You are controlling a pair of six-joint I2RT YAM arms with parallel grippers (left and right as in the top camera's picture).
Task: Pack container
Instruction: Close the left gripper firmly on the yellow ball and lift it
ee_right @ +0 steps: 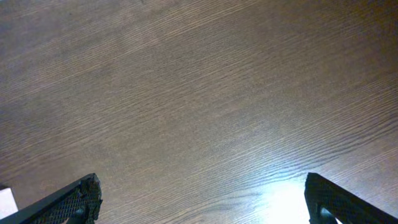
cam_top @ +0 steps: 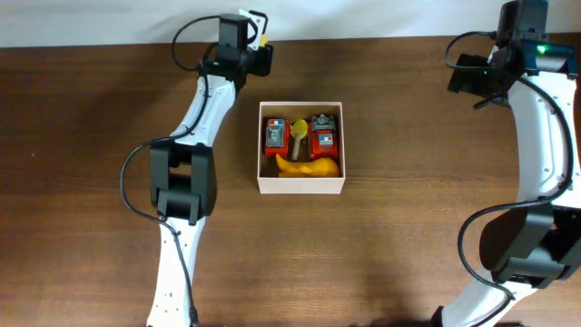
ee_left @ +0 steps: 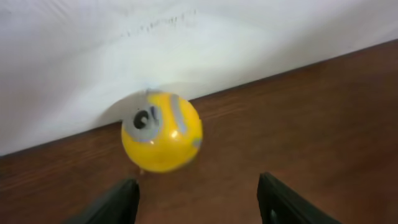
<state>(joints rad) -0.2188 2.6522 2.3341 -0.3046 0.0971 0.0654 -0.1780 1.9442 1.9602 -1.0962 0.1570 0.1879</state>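
The container (cam_top: 301,186), a square white-walled box, sits mid-table and holds two red toys (cam_top: 274,136), a yellow duck-like toy (cam_top: 309,167) and a small yellow piece. A yellow ball toy with a grey eye (ee_left: 161,132) lies on the table by the back wall; in the overhead view only a yellow sliver (cam_top: 263,41) shows past my left wrist. My left gripper (ee_left: 199,199) is open just short of the ball, its fingers apart from it. My right gripper (ee_right: 202,202) is open and empty over bare wood at the back right (cam_top: 472,77).
A white wall (ee_left: 124,50) runs along the table's back edge right behind the ball. The brown wooden table (cam_top: 408,227) stretches around the box. A white corner (ee_right: 6,200) shows at the left edge of the right wrist view.
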